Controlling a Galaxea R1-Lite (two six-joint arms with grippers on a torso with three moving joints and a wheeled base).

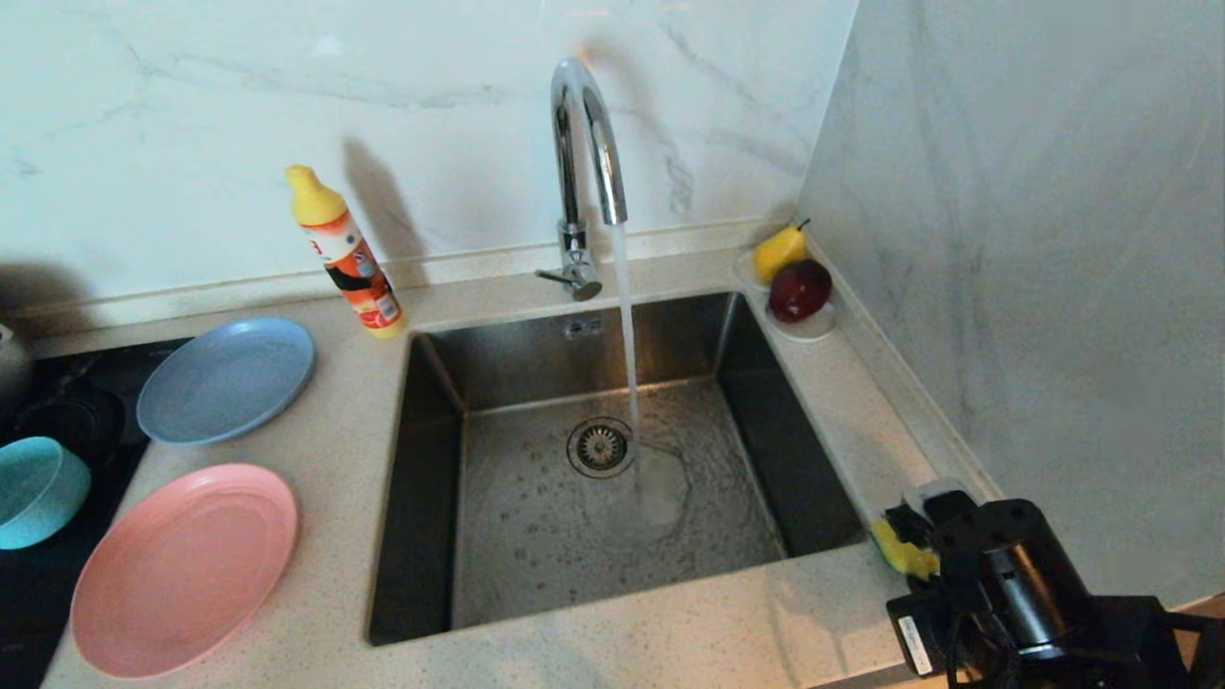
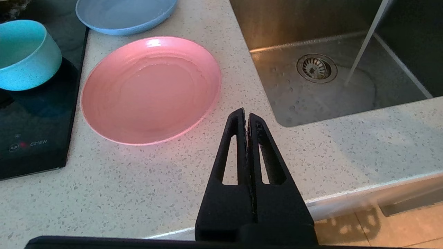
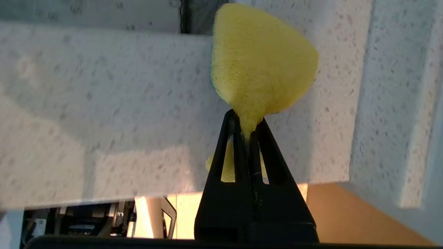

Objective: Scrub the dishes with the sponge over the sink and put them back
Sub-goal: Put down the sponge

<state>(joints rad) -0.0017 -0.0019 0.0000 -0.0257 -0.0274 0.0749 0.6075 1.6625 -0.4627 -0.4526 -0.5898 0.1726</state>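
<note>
A: How does the sponge (image 3: 263,58) look?

B: Soft and yellow, pinched hard at one end so the free part bulges out into a rounded wedge. In the head view a dark green edge shows along its side. It is off the counter, clamped in the right gripper (image 3: 248,133) above the speckled countertop (image 1: 842,402) at the near right corner of the sink (image 1: 536,536).

A: And that arm's pose?

B: The right arm reaches in from the lower right, its black wrist housing low over the counter's front edge, the fingers (image 3: 237,152) pressed together on the sponge and pointing toward the sink corner.

A: What about the dishes?

B: All three are left of the sink. The light-blue plate (image 1: 227,379) lies flat on the counter toward the back, the pink plate (image 1: 184,566) flat in front of it, near the counter's front edge. The teal bowl (image 1: 36,490) stands upright on the black cooktop (image 1: 38,593), just left of the two plates.

A: The sink itself?

B: A steel basin with a round drain strainer (image 1: 600,446). The curved tap (image 1: 586,163) is running, the stream landing just beside the strainer and spreading over the wet floor.

A: The other arm?

B: The left gripper (image 2: 247,119) hangs idle over the counter's front part, near the pink plate, its two fingers clenched on nothing.

A: Anything else?

B: A bottle (image 1: 346,254) leans behind the sink's left corner; a pear (image 1: 779,251) and a dark red fruit (image 1: 800,289) sit on a white saucer (image 1: 809,330) at the back right.
</note>
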